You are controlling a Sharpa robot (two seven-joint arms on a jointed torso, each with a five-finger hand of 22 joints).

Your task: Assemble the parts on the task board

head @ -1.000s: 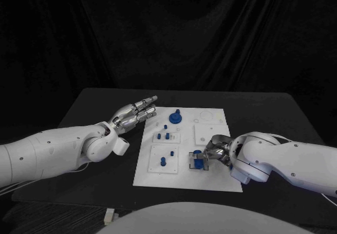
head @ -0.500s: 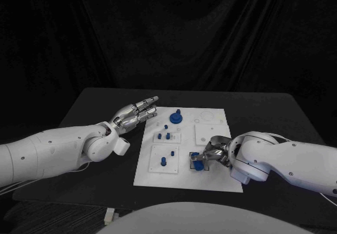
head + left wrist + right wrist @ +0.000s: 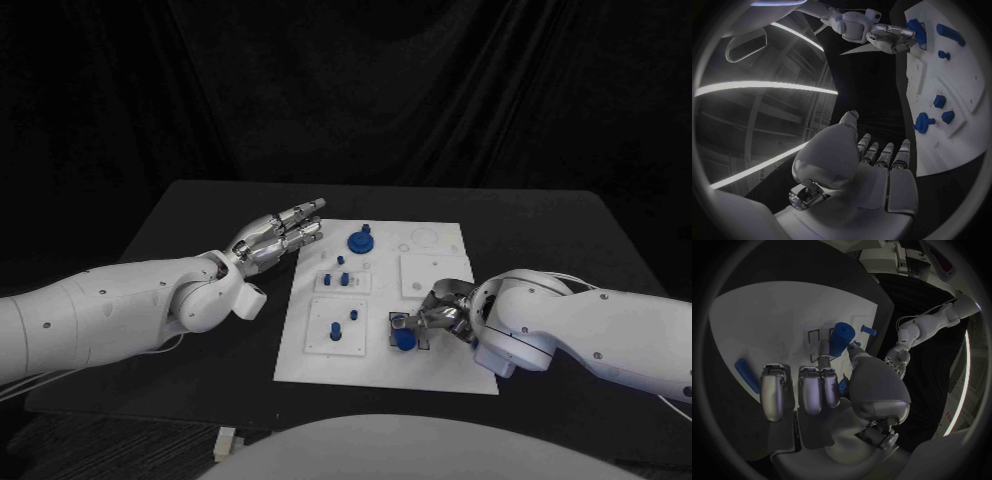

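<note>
Fingers of the right hand [image 3: 444,318] pinch a blue cylindrical part [image 3: 405,340] over a small fixture near the front right corner of the white task board [image 3: 433,375], which lies mid-table on the black table [image 3: 577,225]. The left hand [image 3: 277,234] hovers by the board's left edge near its far corner, fingers stretched out and apart, holding nothing. More blue parts sit along the board's left half, among them a round knobbed piece [image 3: 361,240] near the far edge.
</note>
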